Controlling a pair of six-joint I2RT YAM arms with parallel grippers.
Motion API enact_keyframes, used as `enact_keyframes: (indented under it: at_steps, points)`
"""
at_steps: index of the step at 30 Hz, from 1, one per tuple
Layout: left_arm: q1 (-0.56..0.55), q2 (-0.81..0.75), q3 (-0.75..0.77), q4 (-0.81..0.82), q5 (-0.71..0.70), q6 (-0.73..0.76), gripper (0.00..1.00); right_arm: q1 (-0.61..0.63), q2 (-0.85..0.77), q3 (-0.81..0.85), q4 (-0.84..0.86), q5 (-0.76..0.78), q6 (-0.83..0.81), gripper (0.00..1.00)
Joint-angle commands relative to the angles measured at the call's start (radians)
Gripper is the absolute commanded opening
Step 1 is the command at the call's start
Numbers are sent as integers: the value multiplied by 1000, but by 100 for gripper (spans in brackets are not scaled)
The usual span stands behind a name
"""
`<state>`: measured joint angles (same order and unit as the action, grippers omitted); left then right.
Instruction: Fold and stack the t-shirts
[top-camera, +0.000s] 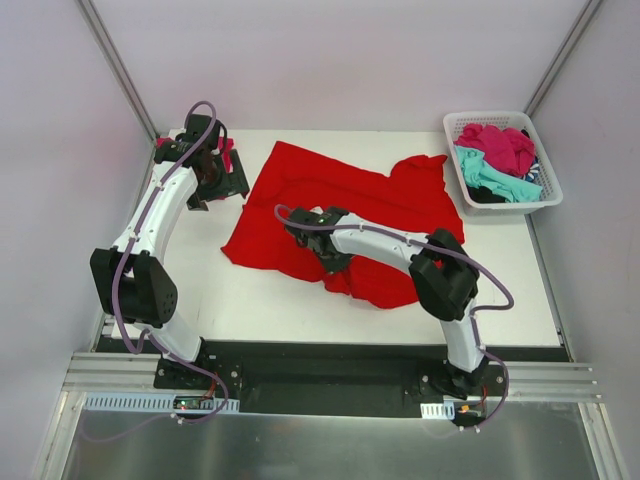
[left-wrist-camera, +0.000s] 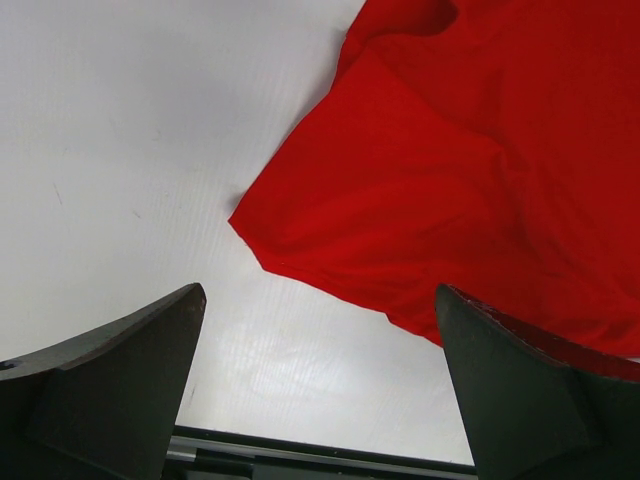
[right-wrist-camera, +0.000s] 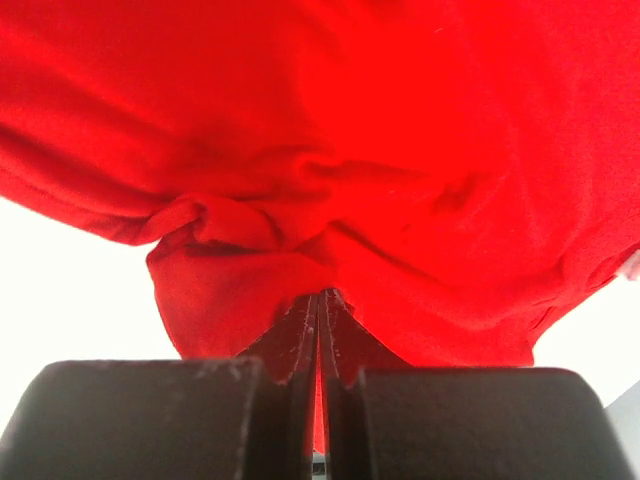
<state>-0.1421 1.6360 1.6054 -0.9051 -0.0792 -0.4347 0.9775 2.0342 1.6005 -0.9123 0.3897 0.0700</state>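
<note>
Right jaws are being held closed on a bunched fold of the red t-shirt (top-camera: 340, 190), which is lying crumpled on the counter (top-camera: 270, 300); left jaws are standing wide open, empty. One t-shirt seems folded already, at the back left; other t-shirts (top-camera: 505, 148) are waiting in the basket (top-camera: 550, 190).

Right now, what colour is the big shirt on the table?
The t-shirt is bright red, clearest in the top external view.

Spread rumpled across the middle of the table (top-camera: 260, 300), a large bright red t-shirt (top-camera: 340, 190), one bunched fold pinched in the right end effector (right-wrist-camera: 318, 300); heaped crumpled in the far-right basket (top-camera: 455, 125), a magenta t-shirt (top-camera: 505, 145) and a teal t-shirt (top-camera: 490, 178).
</note>
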Motion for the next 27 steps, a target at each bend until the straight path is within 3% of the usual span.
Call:
enact_keyframes:
  at_steps: [1, 10, 19, 27]
  points:
    - [9, 1, 14, -23, 15, 22, 99, -23, -21, 29, -51, 52, -39, 1]
    - [9, -1, 13, -23, 25, 17, 99, -13, -170, -68, -54, -18, -18, 1]
    - [7, 2, 2, -25, 32, 14, 99, 69, -396, -17, -229, -9, 43, 1]
    - [6, -10, -1, -23, 35, 16, 99, 191, -445, -142, -191, -175, 96, 1]
